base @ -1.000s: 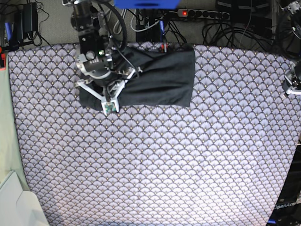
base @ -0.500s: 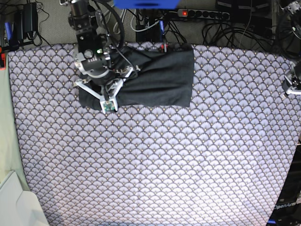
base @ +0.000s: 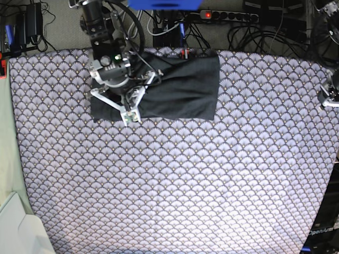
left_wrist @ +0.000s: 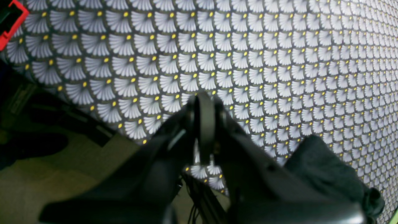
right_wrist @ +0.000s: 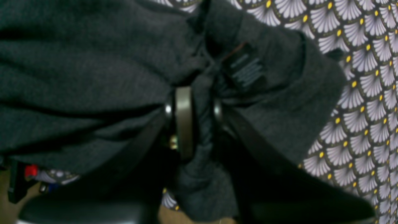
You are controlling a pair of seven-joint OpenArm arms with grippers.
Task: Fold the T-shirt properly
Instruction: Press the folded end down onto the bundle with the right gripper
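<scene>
The dark charcoal-grey cotton T-shirt (base: 175, 87) is lying as a folded oblong at the back of the tabletop (base: 212, 185), left of centre, on its purple-white scallop-patterned cloth. The right hand (right_wrist: 199, 115) is pinching a bunched fold beside the neck label (right_wrist: 245, 70), a detail only its wrist view shows; a late fold seems underway. Next, that fold wants laying flat and letting go. The left hand (left_wrist: 203, 130), clenched on nothing, is idling at the right edge.

The T-shirt (right_wrist: 77, 71) is matt, soft knit cloth — the scallop-patterned cloth (base: 185, 180) looks smooth and printed.
</scene>
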